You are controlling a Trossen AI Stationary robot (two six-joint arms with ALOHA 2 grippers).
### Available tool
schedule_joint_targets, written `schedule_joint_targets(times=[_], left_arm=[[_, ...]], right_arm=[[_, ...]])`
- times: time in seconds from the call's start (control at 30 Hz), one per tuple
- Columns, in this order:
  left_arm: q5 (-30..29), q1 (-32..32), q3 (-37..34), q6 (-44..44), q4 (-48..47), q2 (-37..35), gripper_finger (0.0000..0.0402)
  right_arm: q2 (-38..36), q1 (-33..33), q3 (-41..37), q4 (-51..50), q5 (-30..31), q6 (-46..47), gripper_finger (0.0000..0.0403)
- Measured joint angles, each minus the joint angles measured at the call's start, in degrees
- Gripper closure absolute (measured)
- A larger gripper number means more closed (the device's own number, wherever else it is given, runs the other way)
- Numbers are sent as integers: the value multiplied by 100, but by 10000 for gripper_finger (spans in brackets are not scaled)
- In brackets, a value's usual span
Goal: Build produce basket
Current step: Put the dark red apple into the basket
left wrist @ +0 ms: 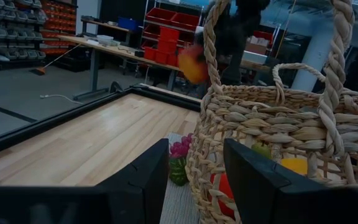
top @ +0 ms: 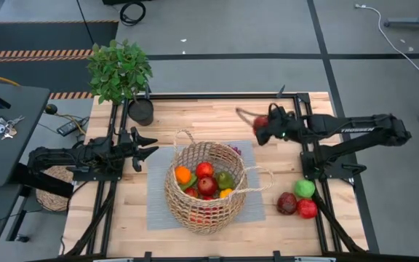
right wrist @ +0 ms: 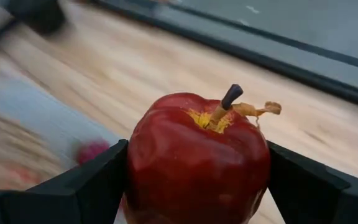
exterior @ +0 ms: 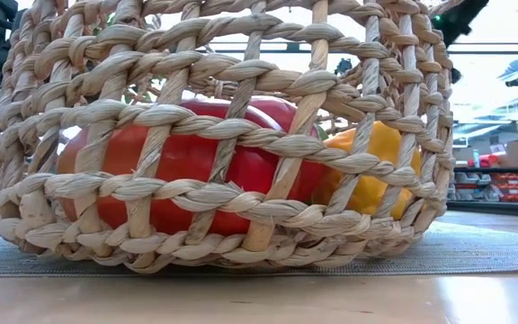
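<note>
The tan wicker basket (top: pixel 206 188) stands on a grey mat (top: pixel 158 204) in the table's middle and holds several fruits and vegetables (top: pixel 206 178); it fills the low view (exterior: pixel 214 135). My right gripper (top: pixel 262 128) is above the table, to the far right of the basket, shut on a red apple (right wrist: pixel 197 158). My left gripper (top: pixel 148 148) is open and empty just left of the basket (left wrist: pixel 278 124). Three more fruits, dark red (top: pixel 287 203), green (top: pixel 305 188) and red (top: pixel 308 209), lie on the table at the right. My right gripper pinches the red apple by its two opposite sides (right wrist: pixel 135 162) between its two fingers. The apple is lifted clear of the table, its stem (right wrist: pixel 230 98) pointing away from the gripper.
A potted green plant (top: pixel 120 70) in a black pot (top: pixel 141 111) stands at the table's far left corner. A small pink and green piece (left wrist: pixel 179 158) lies on the mat behind the basket. A flat woven disc (top: pixel 53 191) lies off the table's left edge.
</note>
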Motion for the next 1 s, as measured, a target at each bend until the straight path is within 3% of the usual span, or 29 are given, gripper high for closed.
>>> schedule_joint_targets(times=[0.1,0.3,0.5,0.7,0.9,1.0], left_arm=[[-1,1,0,-1,0,0,241],[-1,-1,0,-1,-1,0,241],[3,1,0,-1,0,2,241],[-1,1,0,-1,-5,0,241],[-1,0,0,0,-2,0,241],[0,0,0,0,-2,0,241]], right_arm=[[0,-62,133,1092,-536,-332,58],[82,-15,137,3796,-2409,-991,58],[276,333,137,5657,-3059,-1839,57],[378,511,137,6243,-3237,-2235,57],[488,602,135,6186,-4294,-2733,57],[622,766,133,6153,-4313,-3215,57]])
